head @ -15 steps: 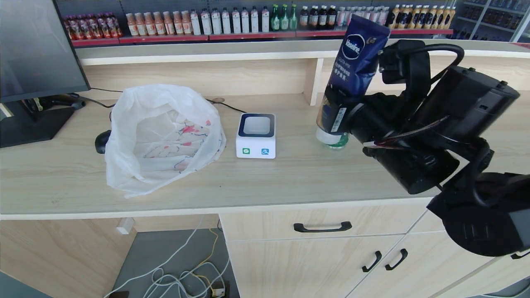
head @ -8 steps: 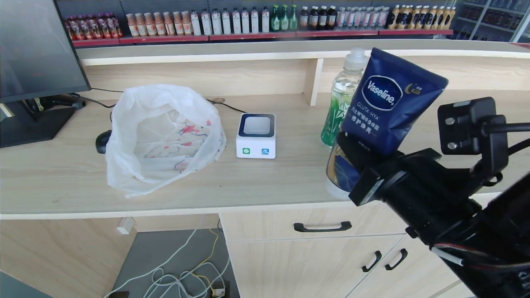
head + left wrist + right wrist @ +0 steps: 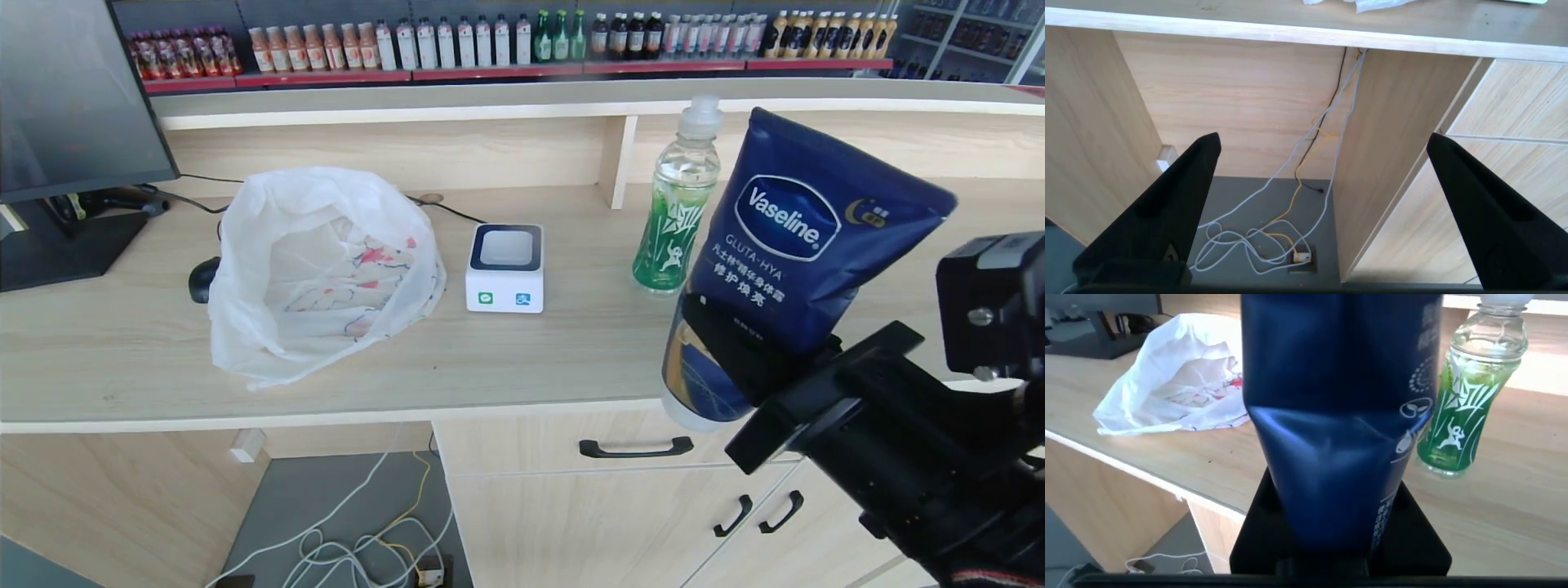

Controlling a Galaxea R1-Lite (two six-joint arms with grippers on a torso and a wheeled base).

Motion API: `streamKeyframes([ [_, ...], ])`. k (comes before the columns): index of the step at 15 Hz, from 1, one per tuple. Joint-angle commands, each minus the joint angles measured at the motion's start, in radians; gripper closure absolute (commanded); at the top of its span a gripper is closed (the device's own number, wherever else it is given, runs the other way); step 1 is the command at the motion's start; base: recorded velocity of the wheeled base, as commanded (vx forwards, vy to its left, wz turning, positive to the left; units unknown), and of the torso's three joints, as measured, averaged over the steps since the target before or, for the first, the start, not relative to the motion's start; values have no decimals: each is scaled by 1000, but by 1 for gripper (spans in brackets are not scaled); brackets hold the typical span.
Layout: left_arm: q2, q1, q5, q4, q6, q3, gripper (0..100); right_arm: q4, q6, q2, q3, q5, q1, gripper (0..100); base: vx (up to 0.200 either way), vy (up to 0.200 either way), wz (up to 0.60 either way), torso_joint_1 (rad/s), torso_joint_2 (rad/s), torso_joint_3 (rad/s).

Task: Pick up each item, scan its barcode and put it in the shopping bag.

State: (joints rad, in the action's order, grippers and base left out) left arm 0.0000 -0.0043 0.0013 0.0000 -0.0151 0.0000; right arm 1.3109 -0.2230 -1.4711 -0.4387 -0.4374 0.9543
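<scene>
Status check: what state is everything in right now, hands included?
right hand: shut on the blue tube
blue tube: held upright, crimped end up
left hand: open, empty
bottle: standing, capped
bag: open, slumped on the counter
scanner: uncovered
drawers: shut

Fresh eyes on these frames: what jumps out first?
The blue tube, held cap-down in the right pincer over the counter's front edge, dominates the head view. Behind it a green bottle stands on the counter. Further left sit the scanner and the open white bag.
</scene>
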Motion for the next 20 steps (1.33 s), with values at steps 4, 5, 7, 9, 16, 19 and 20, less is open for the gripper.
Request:
streamKeyframes([
  [4,2,0,0,0,0,0,0,-1,-107,-3,11,0,103,100,0,0,0,0,0,0],
  [5,2,1,0,0,0,0,0,-1,-150,-8,15,0,138,100,0,0,0,0,0,0],
  [7,2,0,0,0,0,0,0,-1,-239,-45,15,0,227,100,0,0,0,0,0,0],
  [9,2,1,0,0,0,0,0,-1,-306,-48,15,3,230,100,0,0,0,0,0,0],
  [16,2,1,0,0,0,0,0,-2,-579,-72,-15,143,227,100,0,0,0,0,0,0],
  [19,2,1,0,0,0,0,0,-4,-647,-106,-31,226,227,100,0,0,0,0,0,0],
  [20,2,1,0,0,0,0,0,-4,-651,-132,-52,270,213,100,0,0,0,0,0,0],
])
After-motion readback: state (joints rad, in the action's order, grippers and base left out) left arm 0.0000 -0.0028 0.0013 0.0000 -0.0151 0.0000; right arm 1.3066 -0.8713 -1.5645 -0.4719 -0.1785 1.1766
